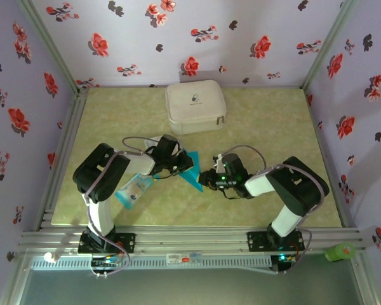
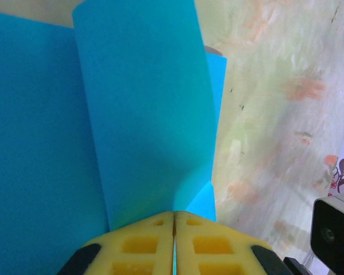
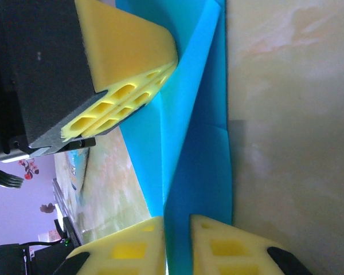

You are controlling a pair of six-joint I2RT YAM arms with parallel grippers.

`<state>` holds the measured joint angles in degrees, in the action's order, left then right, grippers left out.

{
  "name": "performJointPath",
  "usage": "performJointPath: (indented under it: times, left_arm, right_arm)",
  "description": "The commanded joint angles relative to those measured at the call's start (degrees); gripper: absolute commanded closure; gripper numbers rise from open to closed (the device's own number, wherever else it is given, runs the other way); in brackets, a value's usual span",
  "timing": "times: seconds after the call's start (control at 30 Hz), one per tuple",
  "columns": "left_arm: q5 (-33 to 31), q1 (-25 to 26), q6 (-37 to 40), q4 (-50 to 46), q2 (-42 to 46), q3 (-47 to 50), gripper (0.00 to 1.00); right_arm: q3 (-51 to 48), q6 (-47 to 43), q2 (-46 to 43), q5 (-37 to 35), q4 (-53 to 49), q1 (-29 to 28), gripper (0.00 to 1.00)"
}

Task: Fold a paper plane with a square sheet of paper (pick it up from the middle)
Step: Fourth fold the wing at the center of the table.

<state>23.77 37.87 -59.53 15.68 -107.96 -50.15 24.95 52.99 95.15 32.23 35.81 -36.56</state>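
1. Noting the main risk: the right tool [image 3: 176,243] stands narrow, its pads a little apart, with the blue paper [image 3: 189,149] running through the gap. I cannot tell whether either pad grips it. If nothing holds that side, the raised flap may spring open.
2. The left tool [image 2: 174,223] is pressed tight on the paper's edge. Any twist or pull from here could tear the paper or set a crooked crease.
3. The paper lies mid-desk [image 3: 292,143] between the two tools, partly folded, with one layer flat and one lifted.
4. Pose: both arms bend inward with elbows raised and wrists low, so the tools face each other closely across the paper.
5. A pale packet [image 1: 134,189] lies by the left arm, and a forearm sweep could drag it.
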Motion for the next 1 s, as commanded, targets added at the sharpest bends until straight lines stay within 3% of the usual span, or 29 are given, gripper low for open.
performJointPath:
  times: [0.0, 0.43, 0.77, 0.97]
  left_arm:
    - [-1.67, -0.66, 1.82, -4.26, -2.39, 0.05, 0.90]
    - [-1.51, -0.58, 1.76, -3.91, -2.60, 0.36, 0.90]
    - [-1.39, -0.64, 1.62, -3.65, -2.42, 0.49, 0.90]
    - [-1.38, -0.67, 1.61, -3.55, -2.40, 0.41, 0.90]
  right_arm:
    - [0.80, -2.76, -1.25, 0.45, -8.01, -0.62, 0.81]
    - [0.56, -4.83, -3.29, 0.48, -14.92, -1.06, 0.90]
    - [0.98, -6.55, -4.97, 1.12, -19.25, -1.15, 0.85]
    - [0.72, -7.29, -5.07, 1.87, -20.62, -1.24, 0.91]
